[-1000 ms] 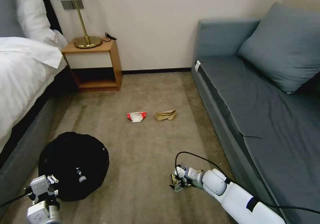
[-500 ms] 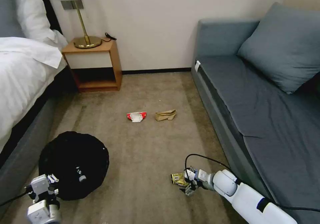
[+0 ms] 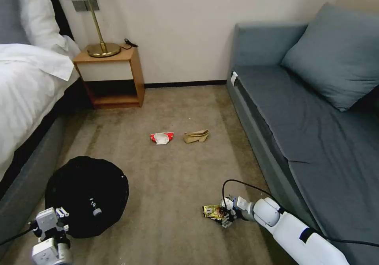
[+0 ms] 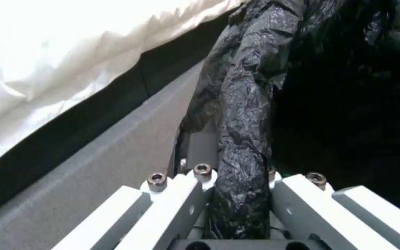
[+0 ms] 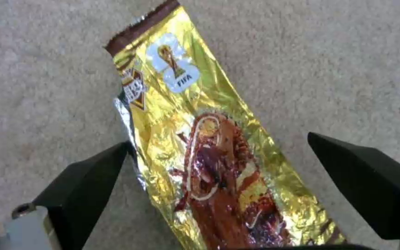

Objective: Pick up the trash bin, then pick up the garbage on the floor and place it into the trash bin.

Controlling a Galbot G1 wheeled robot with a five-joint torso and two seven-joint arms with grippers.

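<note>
Your right gripper (image 3: 226, 219) is sitting low on the carpet (image 3: 173, 178) at lower centre-right of the head view, fingers (image 5: 84, 180) spread wide to either side of the gold foil snack wrapper (image 5: 200, 146), which is lying flat; one finger looks to be just touching the wrapper's edge, the other is standing apart.

Your left gripper (image 4: 237, 208) at lower left is clamping the bag-covered rim of the trash bin (image 3: 87, 196), beside the bed (image 3: 27, 95).

Mid-frame, the red-and-white wrapper (image 3: 161, 137) and tan paper bag (image 3: 196, 136) are lying near each other on bare carpet. Grey sofa (image 3: 316, 111) is running down the right; nightstand (image 3: 112, 75) with lamp (image 3: 94, 16) is standing against the wall, upper left.
</note>
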